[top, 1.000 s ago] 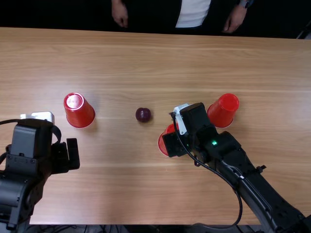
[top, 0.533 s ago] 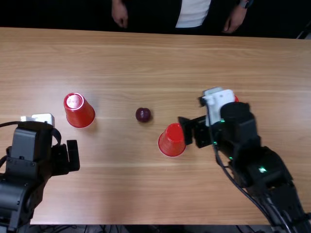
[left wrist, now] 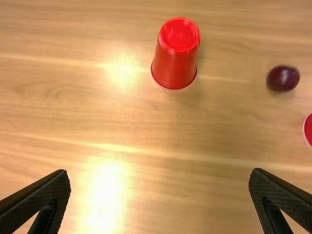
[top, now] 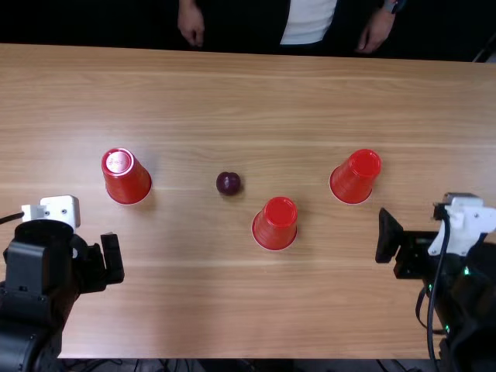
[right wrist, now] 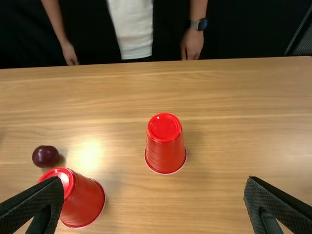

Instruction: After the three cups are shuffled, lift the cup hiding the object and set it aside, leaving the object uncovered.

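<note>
- Ball (top: 228,184) lies bare; the cup (top: 275,223) near it, I judge, is the one set aside.
- Left gripper (left wrist: 158,171) and right gripper (right wrist: 153,181) gape wide, empty, parked clear of everything.

Wide gaps part the left cup (top: 125,177), the close pair of ball (top: 228,184) and middle cup (top: 275,223), and the right cup (top: 355,177).

Three red cups (top: 275,223), a dark purple ball (top: 228,183), a light brown table (top: 248,93) with streaky grain.

Bright overhead light, glare patches on the table (left wrist: 122,73), soft shadows, dark backdrop
</note>
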Controlling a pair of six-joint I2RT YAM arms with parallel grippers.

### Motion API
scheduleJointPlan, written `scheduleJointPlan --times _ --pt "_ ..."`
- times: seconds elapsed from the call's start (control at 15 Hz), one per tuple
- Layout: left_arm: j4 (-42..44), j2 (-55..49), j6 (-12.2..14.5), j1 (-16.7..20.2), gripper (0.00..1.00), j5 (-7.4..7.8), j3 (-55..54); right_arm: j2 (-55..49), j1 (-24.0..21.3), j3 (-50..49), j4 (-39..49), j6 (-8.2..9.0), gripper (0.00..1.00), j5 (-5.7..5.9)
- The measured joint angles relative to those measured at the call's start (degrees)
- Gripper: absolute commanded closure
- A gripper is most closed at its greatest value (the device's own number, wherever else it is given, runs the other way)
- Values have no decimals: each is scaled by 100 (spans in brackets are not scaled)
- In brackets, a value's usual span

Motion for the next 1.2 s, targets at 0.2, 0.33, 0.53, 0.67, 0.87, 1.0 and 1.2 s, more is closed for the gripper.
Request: scheduleJointPlan --times 0.2,0.33,0.53,0.67,0.87,1.0,1.2 --pt "678 -678 -2 136 0 0 -693 -901 -229 -769 7 2 0 4" --pt "1298 -1416 0 225 0 -9 -1445 -1770 -251 -1429 31 2 0 2" --pt "1823 -2516 -2 227 0 -24 -2555 -3176 -249 -2420 46 0 0 0" --pt "2166 -3088 -2 227 0 -22 -3233 -4087 -251 -3091 42 -11 0 2" --pt "2894 -3941 0 227 0 -22 -4146 -4546 -249 -3578 37 -20 0 2" --pt "3134 -4369 2 227 0 -24 -4690 -4546 -249 -3630 181 -22 0 2" --pt "3816 -4666 26 227 0 -22 -5246 -4548 -258 -4004 1169 -35 0 -2"
